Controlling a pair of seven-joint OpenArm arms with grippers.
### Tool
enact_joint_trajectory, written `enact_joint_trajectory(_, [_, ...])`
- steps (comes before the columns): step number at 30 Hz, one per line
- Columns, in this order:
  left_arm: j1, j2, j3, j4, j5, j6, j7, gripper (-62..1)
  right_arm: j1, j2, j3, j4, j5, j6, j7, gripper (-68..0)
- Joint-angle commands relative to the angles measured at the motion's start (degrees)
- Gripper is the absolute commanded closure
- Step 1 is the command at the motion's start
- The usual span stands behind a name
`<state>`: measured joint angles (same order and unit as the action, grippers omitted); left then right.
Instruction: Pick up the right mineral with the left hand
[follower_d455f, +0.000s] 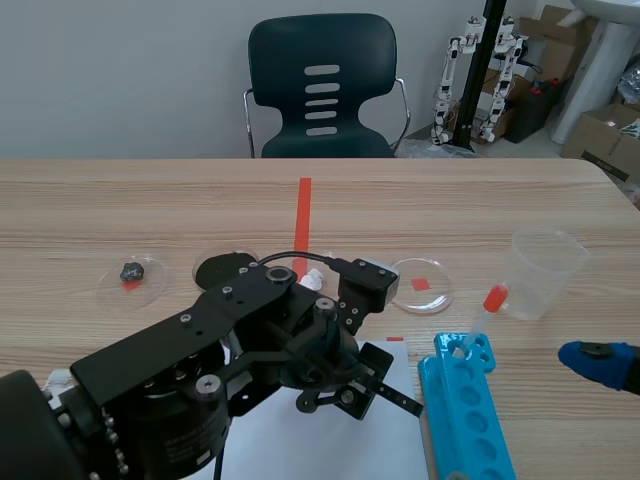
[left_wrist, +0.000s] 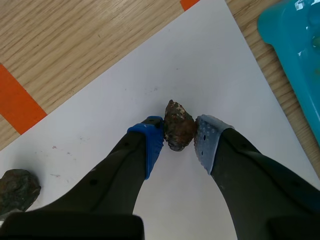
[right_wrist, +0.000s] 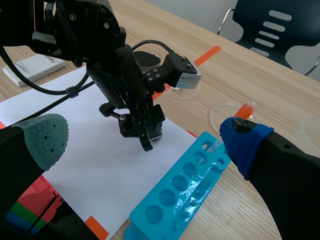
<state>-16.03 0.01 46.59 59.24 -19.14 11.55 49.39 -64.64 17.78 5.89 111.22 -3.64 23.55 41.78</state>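
Left gripper (left_wrist: 178, 131) pointed steeply down over white paper (left_wrist: 210, 60). Both pads pressed against the right mineral (left_wrist: 178, 125), gripped between them low at the sheet. Second mineral (left_wrist: 17, 187) lay well apart. Blue tube rack (left_wrist: 295, 55) sat beside the paper. Right gripper (right_wrist: 146, 139) was spread wide and held nothing.

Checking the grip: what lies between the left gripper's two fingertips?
The rough brown-black mineral lump, touched by both pads, over white paper; the left wrist view shows it.

You look across the table (follower_d455f: 150, 210) from the robot's side; the left wrist view angles down closely, the right looks outward, both sharing the white paper (left_wrist: 210, 65)
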Motion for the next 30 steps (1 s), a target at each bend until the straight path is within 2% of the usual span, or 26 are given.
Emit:
enact_joint_trajectory(1, [-0.5,0.94,0.0,0.81,0.11,-0.09,-0.35,-11.8,-0.11,0.0,0.15,0.5,0.59,0.04,0.85,-63.8])
enact_joint_trajectory(7, [-0.48,0.92,0.0,0.81,0.11,-0.09,-0.28,-4.2,-0.11,0.0,0.15,0.5,0.59,0.04,0.85,-63.8])
enact_joint_trajectory(13, [-0.31,0.76,0.0,1.22,0.09,-0.09,-0.31,-4.0,-0.11,0.0,0.15,0.5,0.59,0.04,0.85,-63.8])
enact_joint_trajectory(17, [0.87,-0.44,-0.04,5.09,0.11,-0.09,-0.33,-4.0,-0.11,0.0,0.15,0.5,0.59,0.04,0.85,-63.8])
enact_joint_trajectory(23, [4.74,-6.01,-0.46,15.65,0.52,-0.13,-1.99,-4.0,-0.11,0.0,0.15,0.5,0.59,0.04,0.85,-63.8])
enact_joint_trajectory(30, [10.8,-14.38,-6.6,28.41,0.52,-0.35,-5.18,-4.0,-0.11,0.0,0.15,0.5,0.59,0.04,0.85,-63.8])
